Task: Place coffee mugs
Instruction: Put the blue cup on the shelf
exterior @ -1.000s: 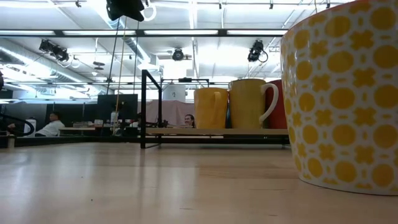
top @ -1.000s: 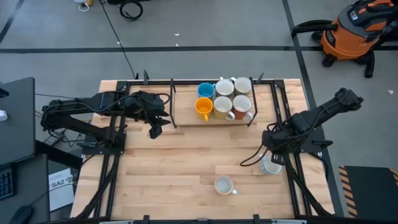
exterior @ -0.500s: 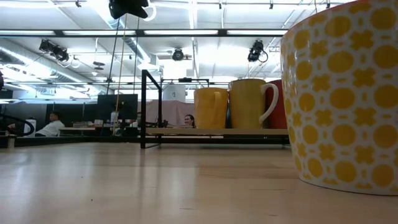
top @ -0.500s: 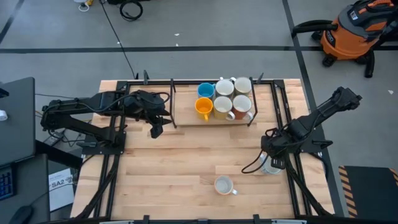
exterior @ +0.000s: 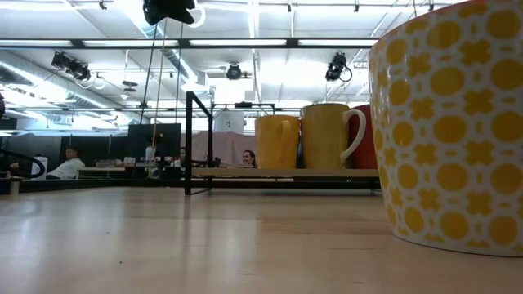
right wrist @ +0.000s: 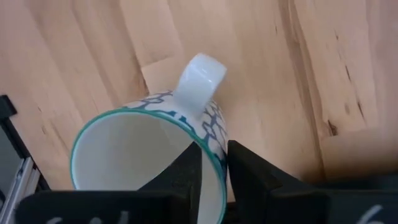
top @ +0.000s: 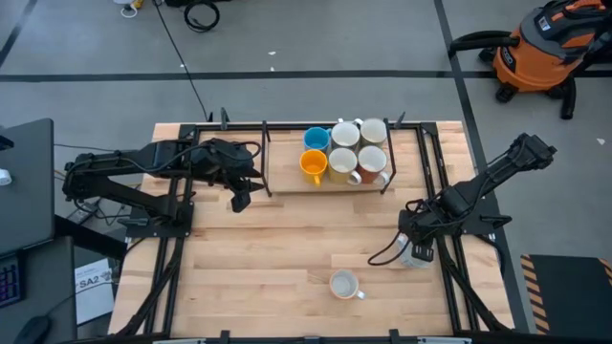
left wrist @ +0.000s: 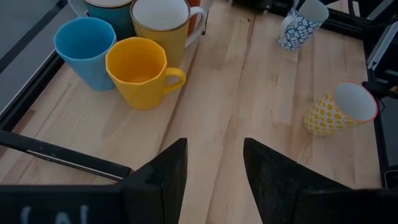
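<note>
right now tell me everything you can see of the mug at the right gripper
The blue-patterned mug is glazed white ceramic with a blue lattice print outside, a teal rim, a plain white inside and a white loop handle. It looks empty and stands upright on the wooden table near its right edge. The right gripper straddles its rim, one finger inside, one outside.

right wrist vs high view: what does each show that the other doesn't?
Right wrist only: the right gripper has its fingers straddling the rim of the blue-patterned mug, one inside and one outside, next to the handle.

High view only: the left gripper waiting open beside the rack, the mugs grouped in the rack, and a lone mug near the front edge.

Both: the right gripper at that mug on the wooden table.
</note>
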`<control>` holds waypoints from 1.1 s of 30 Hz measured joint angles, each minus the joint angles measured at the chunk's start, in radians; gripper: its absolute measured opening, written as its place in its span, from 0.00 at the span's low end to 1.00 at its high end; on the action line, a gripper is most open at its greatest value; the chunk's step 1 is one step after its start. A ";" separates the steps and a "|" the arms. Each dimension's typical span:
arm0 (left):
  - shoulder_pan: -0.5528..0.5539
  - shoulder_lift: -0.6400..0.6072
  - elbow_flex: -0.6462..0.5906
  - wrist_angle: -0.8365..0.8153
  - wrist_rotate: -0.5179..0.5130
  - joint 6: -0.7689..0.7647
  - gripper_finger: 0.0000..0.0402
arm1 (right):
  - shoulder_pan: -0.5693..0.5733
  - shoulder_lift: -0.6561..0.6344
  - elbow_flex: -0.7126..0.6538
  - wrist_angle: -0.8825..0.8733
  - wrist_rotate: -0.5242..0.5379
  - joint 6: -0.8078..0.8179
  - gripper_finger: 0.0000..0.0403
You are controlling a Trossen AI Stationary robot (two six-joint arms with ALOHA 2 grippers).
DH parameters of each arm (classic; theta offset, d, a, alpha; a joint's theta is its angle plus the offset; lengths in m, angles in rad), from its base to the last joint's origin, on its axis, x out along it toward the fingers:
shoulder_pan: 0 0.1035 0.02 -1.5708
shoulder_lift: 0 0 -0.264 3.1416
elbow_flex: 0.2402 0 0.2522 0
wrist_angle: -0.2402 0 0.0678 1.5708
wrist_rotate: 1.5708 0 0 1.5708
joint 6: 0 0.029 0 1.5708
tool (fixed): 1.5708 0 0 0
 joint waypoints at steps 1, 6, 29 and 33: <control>0.000 0.000 0.000 0.000 0.000 0.000 0.41 | 0.000 0.000 -0.001 0.000 0.000 0.004 0.19; 0.000 0.000 0.000 0.000 0.000 0.000 0.41 | -0.001 0.001 -0.001 0.011 0.001 0.015 0.05; 0.000 0.000 0.000 0.069 0.000 0.003 0.41 | -0.226 0.106 0.038 0.444 0.097 0.068 0.06; 0.000 0.000 0.000 0.069 0.000 0.010 0.41 | -0.290 0.198 0.160 0.421 0.107 -0.091 0.06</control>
